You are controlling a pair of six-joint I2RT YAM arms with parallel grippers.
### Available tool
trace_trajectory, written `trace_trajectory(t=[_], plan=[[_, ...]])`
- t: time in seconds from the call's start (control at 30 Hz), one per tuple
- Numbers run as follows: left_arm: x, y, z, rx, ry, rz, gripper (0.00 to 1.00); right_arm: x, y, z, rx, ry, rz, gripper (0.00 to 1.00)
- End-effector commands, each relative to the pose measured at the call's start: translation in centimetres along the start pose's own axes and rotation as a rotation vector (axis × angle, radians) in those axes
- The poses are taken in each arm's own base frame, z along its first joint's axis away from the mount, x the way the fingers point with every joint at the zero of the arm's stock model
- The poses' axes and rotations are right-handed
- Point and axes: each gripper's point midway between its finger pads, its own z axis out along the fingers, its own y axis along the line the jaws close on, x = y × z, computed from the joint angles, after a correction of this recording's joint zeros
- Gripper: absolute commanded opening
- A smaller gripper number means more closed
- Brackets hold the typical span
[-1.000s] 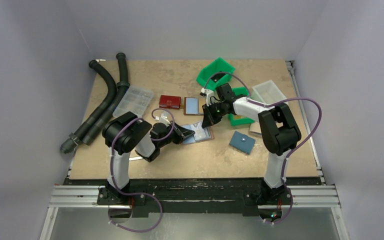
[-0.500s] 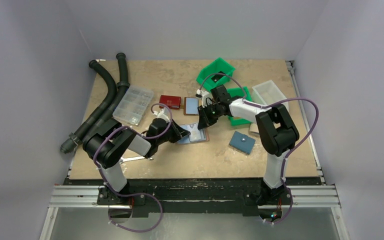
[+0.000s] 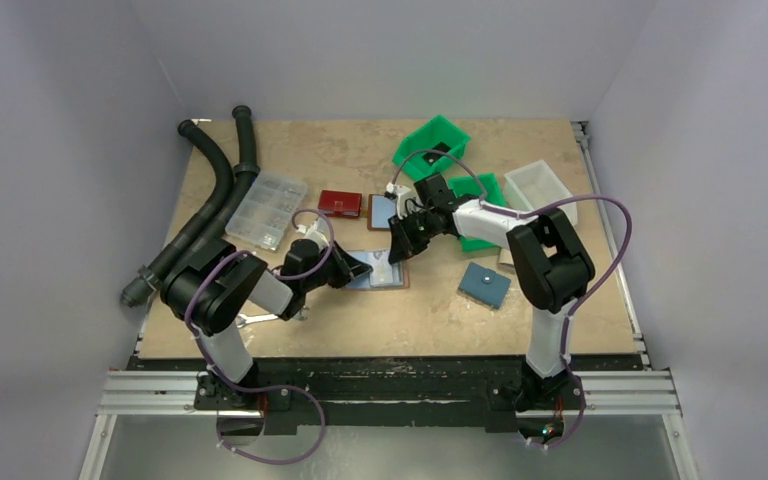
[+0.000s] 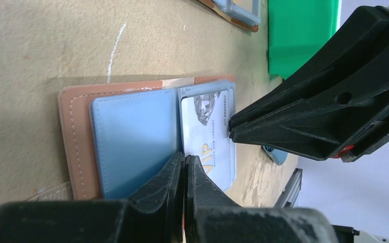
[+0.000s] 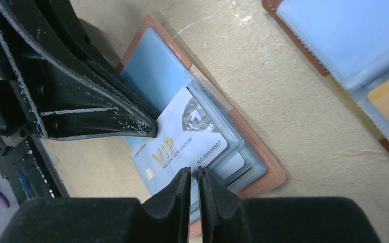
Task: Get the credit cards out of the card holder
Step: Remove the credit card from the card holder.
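While the VIP card [image 5: 190, 136] juts from the open card holder [image 5: 263, 167], the clenched left gripper [image 4: 185, 161] and clenched right gripper [image 5: 193, 172] touch its edges

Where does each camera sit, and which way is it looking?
Top external: above and behind the arm bases, looking down on the table; both arms show, left gripper and right gripper meeting at the card holder.
Left wrist: on the left arm, looking low across the card holder at the VIP card; own gripper below, right gripper ahead.
Right wrist: on the right arm, looking down at that card; own gripper below, left gripper opposite.
Shared: both wrist views see the card from opposite sides.
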Motion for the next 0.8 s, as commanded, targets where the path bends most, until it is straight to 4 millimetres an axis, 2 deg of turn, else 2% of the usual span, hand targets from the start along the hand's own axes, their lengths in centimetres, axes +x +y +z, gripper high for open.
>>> trace_trajectory(t=[0.0, 0.23, 0.67, 0.77], plan=[[0.6, 2.5, -1.2, -0.032, 0.02, -0.02, 0.0, 5.6, -3.0, 0.9, 0.108, 0.165, 0.074, 0.2], [0.5, 2.8, -1.7, -0.006, 0.029, -0.044, 0.0, 5.6, -2.9, 0.9, 0.096, 0.169, 0.067, 0.27], [0.3, 3.2, -2.4, 0.005, 0.05, -0.05, 0.0, 6.0, -3.0, 1.0, 0.092, 0.178, 0.068, 0.3], [0.4, 3.0, -2.4, 0.015, 0.058, -0.048, 0.0, 5.9, -2.8, 1.1, 0.082, 0.177, 0.065, 0.33]])
